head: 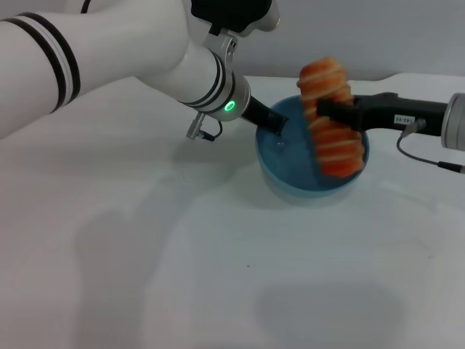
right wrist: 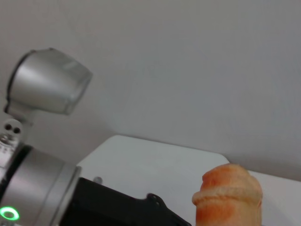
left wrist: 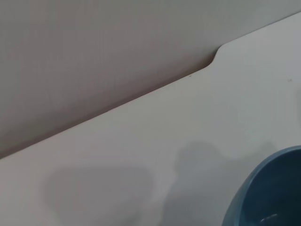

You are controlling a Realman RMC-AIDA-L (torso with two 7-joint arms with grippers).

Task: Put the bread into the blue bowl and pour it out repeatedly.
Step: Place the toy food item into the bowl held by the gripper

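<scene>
The right gripper (head: 325,110), closed on the bread (head: 331,120), holds it at a slant over the blue bowl (head: 290,185), not yet released, while the left gripper (head: 280,123) clamps the bowl's far rim, pouring seemingly still ahead.

Support surface: one white table (head: 145,276), smooth and matte, with a rounded step in its far edge visible in the left wrist view; a pale wall stands behind it.

Resting directly on it: one blue bowl (head: 290,190), round, glossy, upright, standing directly under the left gripper (head: 278,123), whose black tip reaches the rim on that arm's side, and under the right gripper (head: 325,109).

Soft grey shadows lie on the tabletop.
</scene>
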